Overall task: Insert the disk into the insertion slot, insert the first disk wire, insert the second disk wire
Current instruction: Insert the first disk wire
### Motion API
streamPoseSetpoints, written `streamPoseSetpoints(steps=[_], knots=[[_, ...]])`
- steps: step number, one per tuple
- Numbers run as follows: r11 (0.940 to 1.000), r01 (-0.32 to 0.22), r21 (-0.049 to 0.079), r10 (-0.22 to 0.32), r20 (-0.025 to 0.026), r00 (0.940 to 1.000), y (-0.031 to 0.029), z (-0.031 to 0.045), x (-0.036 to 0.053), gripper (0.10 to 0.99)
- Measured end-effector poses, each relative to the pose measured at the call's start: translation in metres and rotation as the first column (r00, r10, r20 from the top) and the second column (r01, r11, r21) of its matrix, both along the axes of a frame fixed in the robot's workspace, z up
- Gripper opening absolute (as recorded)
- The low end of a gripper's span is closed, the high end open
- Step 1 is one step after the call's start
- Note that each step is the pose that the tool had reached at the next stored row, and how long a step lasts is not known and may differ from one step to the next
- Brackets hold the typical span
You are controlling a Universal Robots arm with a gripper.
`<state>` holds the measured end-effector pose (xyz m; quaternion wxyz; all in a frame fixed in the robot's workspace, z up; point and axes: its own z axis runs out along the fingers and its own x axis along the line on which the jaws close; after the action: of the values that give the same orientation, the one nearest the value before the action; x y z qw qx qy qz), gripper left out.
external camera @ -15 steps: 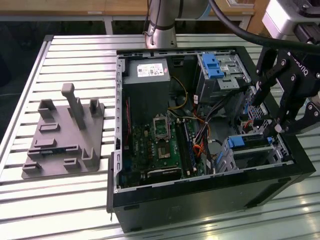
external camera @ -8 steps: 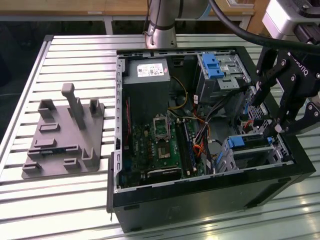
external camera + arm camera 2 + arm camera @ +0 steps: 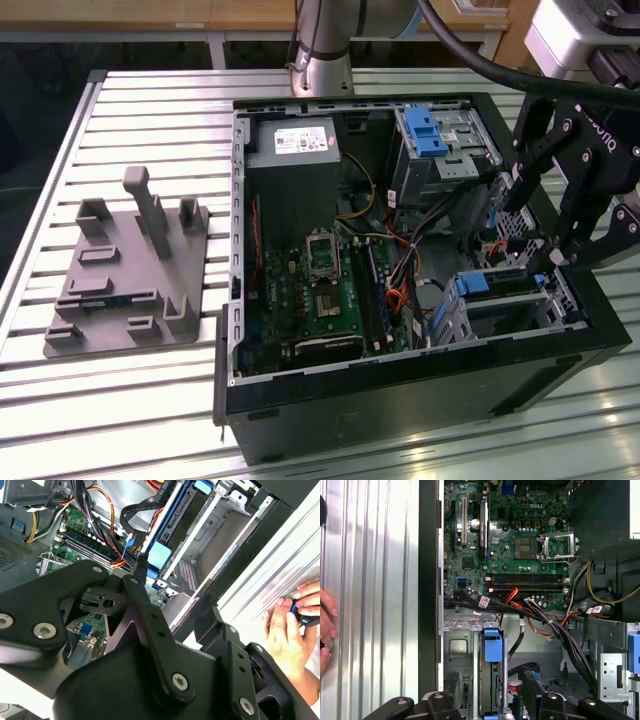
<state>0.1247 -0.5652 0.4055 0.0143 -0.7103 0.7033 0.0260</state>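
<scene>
Bench point(image 3: 150, 100) of ribbed aluminium is seen carrying, at the exterior view's left, a grey moulded fixture plate point(image 3: 120, 270), then an open black computer tower case point(image 3: 400, 400). Further right, the disk point(image 3: 470, 285), a flat silver drive in a bright blue plastic carrier, is found already seated in the insertion slot point(image 3: 505, 318), a grey perforated sheet-metal cage. Just above it, the black linkage hand point(image 3: 538, 232) is held released and empty. The disk is judged stiff, dense and shock-sensitive. It is best gripped by the carrier's side rails, never the label face.
</scene>
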Motion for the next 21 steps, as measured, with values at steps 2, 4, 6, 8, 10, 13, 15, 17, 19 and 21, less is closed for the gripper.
streamPoseSetpoints(steps=[2,4,6,8,10,13,15,17,19,21], knots=[[1.0000,0.000,0.000,0.000,0.0000,1.0000,0.0004,-0.0002,0.0000,0.616],[1.0000,0.000,-0.003,0.000,0.0000,1.0000,0.0024,-0.0001,0.0000,0.616],[0.9998,0.000,-0.019,0.000,-0.0001,1.0000,0.0063,-0.0003,0.0000,0.616],[0.9993,0.000,-0.039,0.000,0.0000,1.0000,0.0103,-0.0006,0.0004,0.616],[0.9983,0.000,-0.058,0.000,0.0000,1.0000,0.0145,-0.0010,0.0010,0.616],[0.9959,0.000,-0.090,0.000,0.0000,1.0000,0.0229,-0.0017,0.0016,0.616],[0.9936,0.000,-0.113,0.000,0.0000,1.0000,0.0284,-0.0021,0.0020,0.616],[0.9905,0.000,-0.138,0.000,0.0000,1.0000,0.0334,-0.0027,0.0026,0.616],[0.9871,0.000,-0.160,0.000,0.0000,1.0000,0.0382,-0.0034,0.0033,0.616],[0.9852,0.000,-0.171,0.000,0.0001,1.0000,0.0420,-0.0042,0.0048,0.616]])
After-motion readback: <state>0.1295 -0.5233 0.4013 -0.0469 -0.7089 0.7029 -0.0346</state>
